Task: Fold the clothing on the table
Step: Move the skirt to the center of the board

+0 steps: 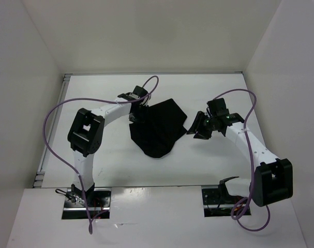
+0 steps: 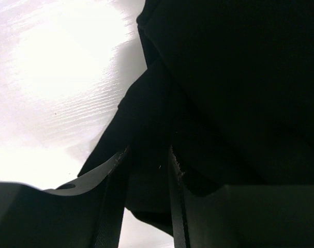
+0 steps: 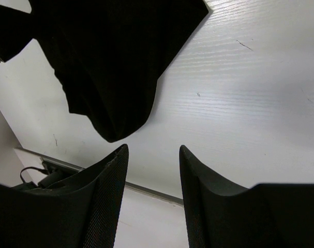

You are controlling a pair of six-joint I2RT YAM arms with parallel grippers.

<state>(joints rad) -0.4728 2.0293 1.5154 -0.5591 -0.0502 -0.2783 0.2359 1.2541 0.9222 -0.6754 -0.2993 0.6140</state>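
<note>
**Left pincer closes on the cloth's edge; right pincer part open over bare table**

Much is hard to read. In the left wrist view the clothing (image 2: pixel 234 88) is black on black against the left gripper (image 2: pixel 148 199), and folds and seams cannot be told apart. What shows is fabric filling the gap between the two fingers (image 2: pixel 114 201), with the fingers still apart and closing: not yet a pinch on a fold at the garment's left edge. From above, the fingertips merge with the dark cloth. No sleeve, collar or hem can be made out, so the kind of garment is unclear.

The clothing lies crumpled near the middle of the table (image 1: pixel 224 165), between the two arms. It is broad at the far side and tapers to a rounded tip pointing towards the arm bases, so its long axis runs far to near, tilted slightly.

The right gripper (image 3: pixel 152 178) hangs just beside the cloth's right corner, fingers partly open, only white tabletop between them.
</note>
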